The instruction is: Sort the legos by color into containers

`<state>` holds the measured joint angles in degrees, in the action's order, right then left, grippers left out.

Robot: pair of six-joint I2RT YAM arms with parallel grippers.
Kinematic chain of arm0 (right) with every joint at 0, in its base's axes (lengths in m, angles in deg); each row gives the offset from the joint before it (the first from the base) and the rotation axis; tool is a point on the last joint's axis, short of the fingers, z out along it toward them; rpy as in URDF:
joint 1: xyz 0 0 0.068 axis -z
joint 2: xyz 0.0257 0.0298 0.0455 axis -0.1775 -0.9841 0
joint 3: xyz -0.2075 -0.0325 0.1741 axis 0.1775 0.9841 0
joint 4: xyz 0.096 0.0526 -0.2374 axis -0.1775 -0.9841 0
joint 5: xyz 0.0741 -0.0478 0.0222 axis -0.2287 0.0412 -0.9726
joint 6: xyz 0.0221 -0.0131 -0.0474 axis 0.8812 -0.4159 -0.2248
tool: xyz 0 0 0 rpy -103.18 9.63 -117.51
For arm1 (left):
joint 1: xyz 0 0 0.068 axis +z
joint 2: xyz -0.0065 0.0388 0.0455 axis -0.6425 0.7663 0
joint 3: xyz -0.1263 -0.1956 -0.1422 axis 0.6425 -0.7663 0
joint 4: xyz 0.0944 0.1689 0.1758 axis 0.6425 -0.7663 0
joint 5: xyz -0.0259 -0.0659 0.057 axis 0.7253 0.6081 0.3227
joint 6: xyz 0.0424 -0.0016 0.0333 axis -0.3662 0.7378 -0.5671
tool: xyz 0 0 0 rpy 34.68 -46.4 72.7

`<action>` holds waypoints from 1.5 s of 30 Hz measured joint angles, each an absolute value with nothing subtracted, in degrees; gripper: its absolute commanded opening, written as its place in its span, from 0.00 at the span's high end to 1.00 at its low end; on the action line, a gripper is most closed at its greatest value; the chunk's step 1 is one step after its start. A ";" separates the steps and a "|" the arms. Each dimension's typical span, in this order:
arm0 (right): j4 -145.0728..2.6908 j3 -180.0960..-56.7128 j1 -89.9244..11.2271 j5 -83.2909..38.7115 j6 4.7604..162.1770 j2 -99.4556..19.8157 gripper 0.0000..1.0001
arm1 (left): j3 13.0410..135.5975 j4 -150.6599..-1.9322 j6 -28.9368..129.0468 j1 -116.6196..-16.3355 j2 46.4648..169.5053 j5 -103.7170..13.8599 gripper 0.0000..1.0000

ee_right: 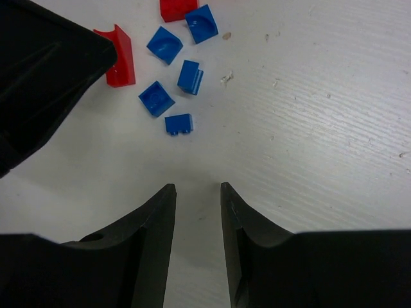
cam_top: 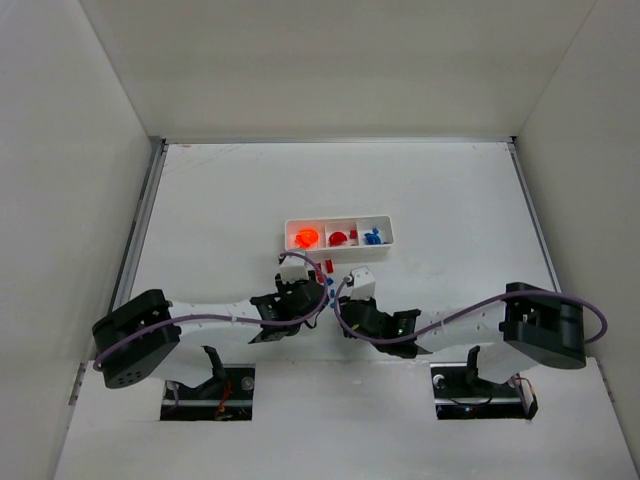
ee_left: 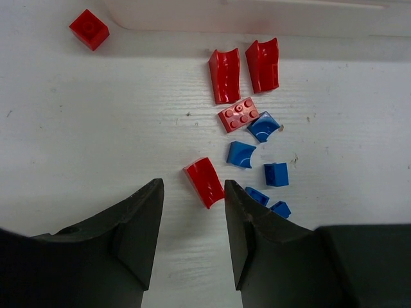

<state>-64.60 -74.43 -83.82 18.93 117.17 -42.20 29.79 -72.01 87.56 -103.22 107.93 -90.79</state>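
Note:
The white three-compartment tray [cam_top: 389, 229] holds an orange piece [cam_top: 305, 238], red pieces [cam_top: 338, 238] and blue pieces [cam_top: 373, 237]. Loose red and blue legos [cam_top: 326, 277] lie just in front of it. My left gripper [ee_left: 192, 186] is open and low over the table, with a red curved piece [ee_left: 204, 181] between its fingertips. Other red pieces [ee_left: 225, 75] and blue pieces [ee_left: 241, 154] lie ahead and to the right. My right gripper [ee_right: 197, 187] is open and empty, a short way behind several blue pieces [ee_right: 178, 123].
A single red brick [ee_left: 89, 29] lies apart at the left, near the tray wall [ee_left: 257, 16]. My left gripper's dark finger [ee_right: 45, 70] fills the upper left of the right wrist view, close to the red curved piece [ee_right: 120, 56]. The two grippers are close together.

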 measured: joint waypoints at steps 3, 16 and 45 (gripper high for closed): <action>-63.92 -74.45 -83.82 18.91 117.19 -43.42 0.60 | 29.83 -71.35 87.53 -103.20 108.63 -90.79 0.60; -60.42 -75.79 -82.84 19.00 116.71 -46.42 0.61 | 30.90 -68.16 87.23 -102.74 114.29 -90.73 0.79; -53.43 -74.39 -81.16 21.19 115.24 -43.29 0.77 | 25.96 -69.19 86.13 -100.55 101.88 -90.27 0.88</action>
